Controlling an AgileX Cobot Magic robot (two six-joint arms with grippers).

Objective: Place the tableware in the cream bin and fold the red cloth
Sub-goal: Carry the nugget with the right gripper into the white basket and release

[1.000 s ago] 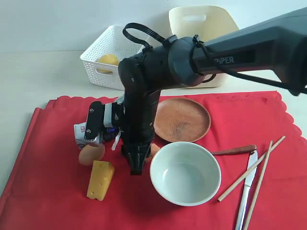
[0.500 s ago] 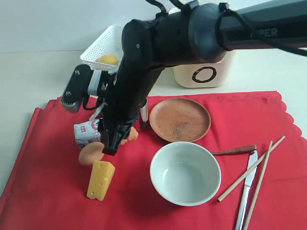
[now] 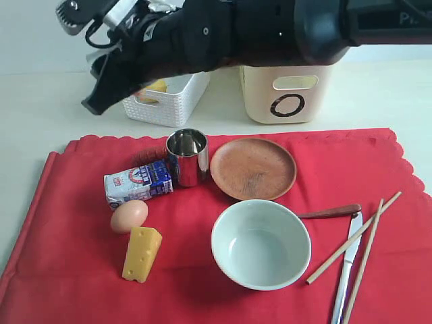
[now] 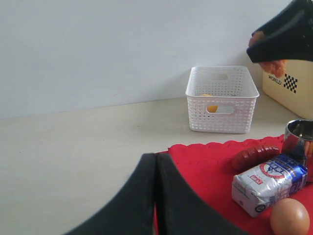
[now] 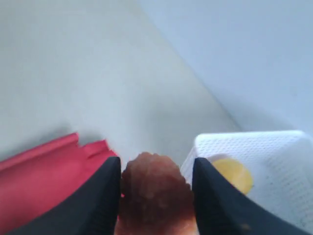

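My right gripper (image 3: 94, 104) hangs high over the white basket's left side, shut on a lumpy brown food piece (image 5: 154, 193). On the red cloth (image 3: 67, 256) stand the steel cup (image 3: 187, 156), wooden plate (image 3: 253, 168) and pale bowl (image 3: 260, 244). To their right lie the spoon (image 3: 331, 212), knife (image 3: 345, 266) and chopsticks (image 3: 358, 236). The cream bin (image 3: 287, 93) stands behind the cloth. My left gripper (image 4: 156, 161) is shut and empty, low by the cloth's left edge; the exterior view does not show it.
A white perforated basket (image 3: 169, 101) with a lemon (image 4: 212, 107) stands left of the cream bin. A blue-white packet (image 3: 138, 183), egg (image 3: 129, 216) and cheese wedge (image 3: 141, 253) lie on the cloth's left part. A red sausage (image 4: 255, 155) lies behind the packet.
The right arm has risen from the cloth near the egg and swung back and left toward the white basket, carrying the food piece. The cup and packet are now uncovered.
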